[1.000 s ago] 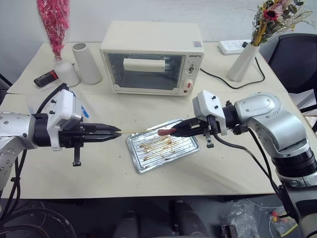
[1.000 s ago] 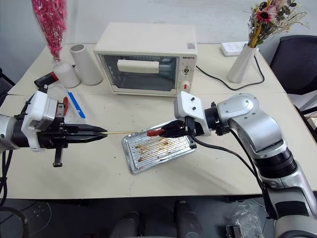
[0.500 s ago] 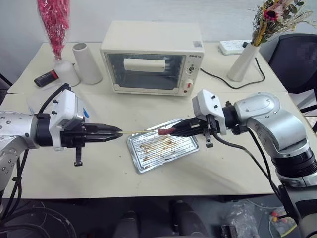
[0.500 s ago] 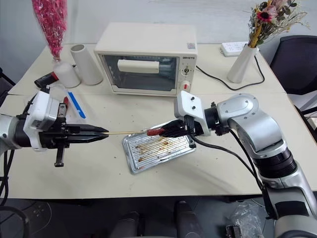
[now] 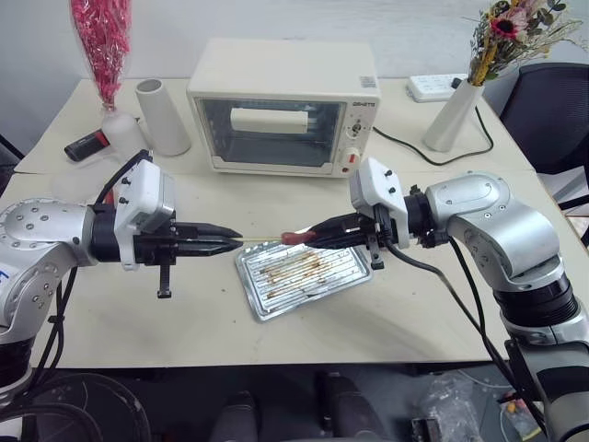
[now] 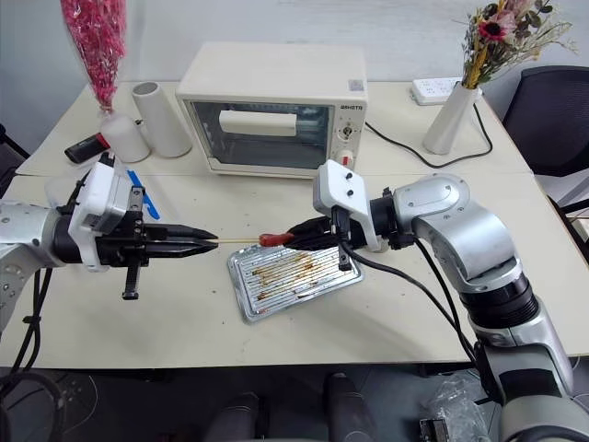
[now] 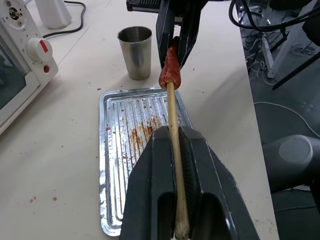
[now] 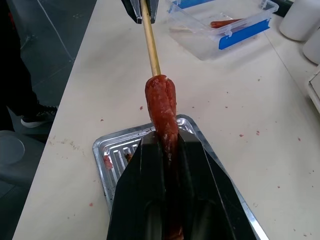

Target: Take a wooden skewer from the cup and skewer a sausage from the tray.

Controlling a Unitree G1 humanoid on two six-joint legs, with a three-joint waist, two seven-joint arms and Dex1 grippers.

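Observation:
My left gripper point(image 5: 232, 243) is shut on the wooden skewer point(image 5: 262, 241), which it holds level, pointing right. The skewer's point(image 7: 172, 120) point has gone in through the free end of the dark-red sausage point(image 5: 296, 238). My right gripper point(image 5: 318, 239) is shut on the sausage's other end and points left, and the sausage point(image 8: 162, 107) sticks out past its fingers. Both are held in the air over the stained silver tray point(image 5: 276, 296). The steel cup point(image 7: 135, 52) stands just beyond the tray point(image 7: 117, 165).
A cream toaster oven point(image 5: 281, 106) stands behind the tray. A white cylindrical cup point(image 5: 161, 115) is at the back left. A clear container with a blue edge point(image 8: 220, 25) lies behind my left gripper. A white vase of flowers point(image 5: 451, 115) and a power strip point(image 5: 433, 87) are at the back right.
The two grippers have drawn a little closer together. The bare stretch of skewer between them is shorter, and its point is now deeper in the sausage.

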